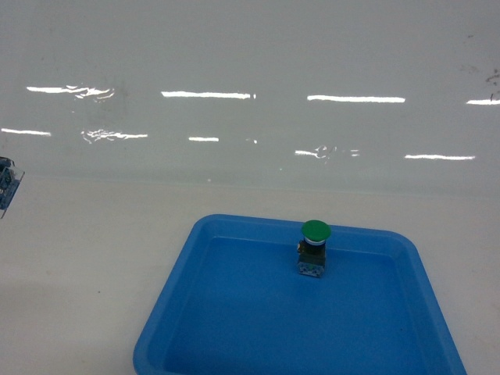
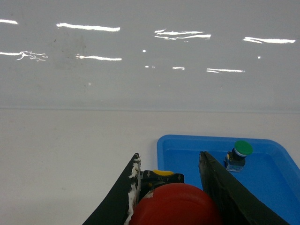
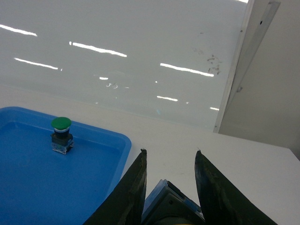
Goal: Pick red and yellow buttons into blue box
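The left gripper (image 2: 168,187) is clamped on the red-capped mushroom push button (image 2: 174,205), and the right gripper (image 3: 169,187) grips a clear-based body, perhaps the yellow one, so with no deep blue crate in view, either could slip or land in the shallow blue plastic tray (image 1: 180,312) beside the green-capped button (image 1: 315,248).

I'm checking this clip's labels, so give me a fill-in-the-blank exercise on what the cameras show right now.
1. The lone button in the shallow tray has a ___ cap.
2. That lone button stands ___, close to the tray's far rim.
3. The left gripper has its fingers closed on a second button, whose cap is ___.

Missing words: green; upright; red.
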Robot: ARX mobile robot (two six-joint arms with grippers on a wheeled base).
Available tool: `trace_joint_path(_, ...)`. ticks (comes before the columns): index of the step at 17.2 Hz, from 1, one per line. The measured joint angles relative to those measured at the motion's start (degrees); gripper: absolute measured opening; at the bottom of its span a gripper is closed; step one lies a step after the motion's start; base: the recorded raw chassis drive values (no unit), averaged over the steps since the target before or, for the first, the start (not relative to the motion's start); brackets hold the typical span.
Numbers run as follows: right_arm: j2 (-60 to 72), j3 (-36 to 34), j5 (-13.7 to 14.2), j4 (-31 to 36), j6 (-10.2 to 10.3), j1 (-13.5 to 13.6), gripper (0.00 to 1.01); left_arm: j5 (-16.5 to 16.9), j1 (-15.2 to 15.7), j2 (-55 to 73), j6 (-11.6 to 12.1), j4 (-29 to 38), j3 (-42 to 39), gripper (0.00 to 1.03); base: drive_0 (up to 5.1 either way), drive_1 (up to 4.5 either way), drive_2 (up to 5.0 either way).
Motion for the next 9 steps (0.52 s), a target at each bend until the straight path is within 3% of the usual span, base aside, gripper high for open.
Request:
trace_joint_path(2, 0.0, 0.0, 0.15, -0.02, 0.0, 0.0, 0.29, 0.17, -0.02, 0.39, 1.16, -0.24, -0.09, 0.32, -2.0, -2.09, 4.2)
trace_joint_path(8, 0.0, 0.0, 0.13, -0.02, 0.0, 0.0, 0.29, -0.07, 0.11, 0.17, 1.18, -0.15, -0.09, 0.31, -0.1, -4.28, 4.0)
trace_joint_path(9, 0.0, 0.0, 0.09, -0.02, -0.02, 0.0, 0.29, -0.04, 0.11, 0.24, 1.18, -0.17, -0.09, 0.31, 3.6, -4.83, 1.1)
